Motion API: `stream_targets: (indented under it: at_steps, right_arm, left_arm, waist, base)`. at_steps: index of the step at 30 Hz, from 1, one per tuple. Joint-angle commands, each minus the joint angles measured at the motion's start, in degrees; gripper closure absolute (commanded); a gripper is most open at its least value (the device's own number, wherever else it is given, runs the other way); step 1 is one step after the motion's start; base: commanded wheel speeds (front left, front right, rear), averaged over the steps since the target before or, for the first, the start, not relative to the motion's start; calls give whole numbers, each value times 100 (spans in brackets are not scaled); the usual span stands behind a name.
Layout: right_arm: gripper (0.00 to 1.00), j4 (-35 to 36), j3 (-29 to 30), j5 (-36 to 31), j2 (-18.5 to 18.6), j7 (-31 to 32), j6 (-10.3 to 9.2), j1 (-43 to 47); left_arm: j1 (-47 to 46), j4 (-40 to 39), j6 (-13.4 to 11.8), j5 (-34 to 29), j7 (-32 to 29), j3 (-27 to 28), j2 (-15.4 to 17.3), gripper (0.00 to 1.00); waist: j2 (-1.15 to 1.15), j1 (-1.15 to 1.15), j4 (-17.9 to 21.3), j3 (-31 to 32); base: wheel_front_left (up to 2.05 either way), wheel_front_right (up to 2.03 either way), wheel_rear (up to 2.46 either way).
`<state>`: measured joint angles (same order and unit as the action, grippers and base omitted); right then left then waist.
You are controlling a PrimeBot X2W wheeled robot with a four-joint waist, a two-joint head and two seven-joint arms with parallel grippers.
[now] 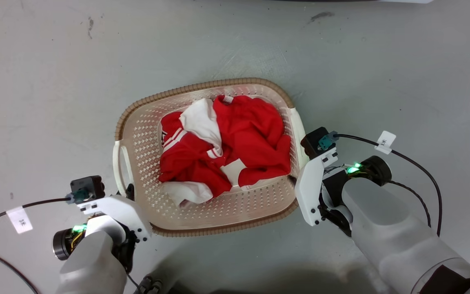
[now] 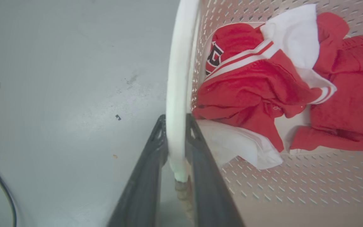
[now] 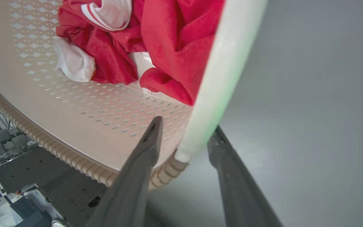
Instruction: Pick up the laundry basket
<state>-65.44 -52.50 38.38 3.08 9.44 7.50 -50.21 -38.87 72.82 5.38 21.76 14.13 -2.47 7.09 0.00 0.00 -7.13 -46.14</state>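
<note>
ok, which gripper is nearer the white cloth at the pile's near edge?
Left. The left gripper is clamped on the laundry basket's left handle, white cloth just inside it. The right gripper straddles the right handle, red clothes between it and the white cloth.

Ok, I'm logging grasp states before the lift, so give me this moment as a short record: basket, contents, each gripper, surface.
basket: laundry basket, cream perforated plastic, brown rim
contents: red and white clothes, crumpled inside
left gripper: fingers pressed on both sides of the left handle
right gripper: fingers astride the right handle, with a gap on the basket side
surface: grey floor
lifted: cannot tell
</note>
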Motion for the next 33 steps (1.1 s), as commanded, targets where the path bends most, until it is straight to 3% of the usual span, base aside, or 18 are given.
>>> stream_targets:
  at_steps: [1,10,19,33]
  right_arm:
    - [100,12,-34,52,-23,-3,-2,-73]
    - [100,20,-205,466,-49,-84,28,7]
    - [100,-1,-226,996,-22,-167,29,207]
    - [100,-59,-372,1795,130,264,35,857]
  left_arm:
    - [-89,4,12,5,15,-21,-37,100]
    - [-24,25,24,55,72,-65,-18,100]
    - [-153,45,31,-26,27,-232,-74,100]
    - [-23,78,168,77,-901,-574,-416,100]
  waist:
    - [0,0,-4,-4]
    - [0,0,59,149]
    - [0,0,240,721]
    - [0,0,601,2028]
  base:
    - [0,0,0]
    - [0,0,0]
    - [0,0,0]
    - [0,0,0]
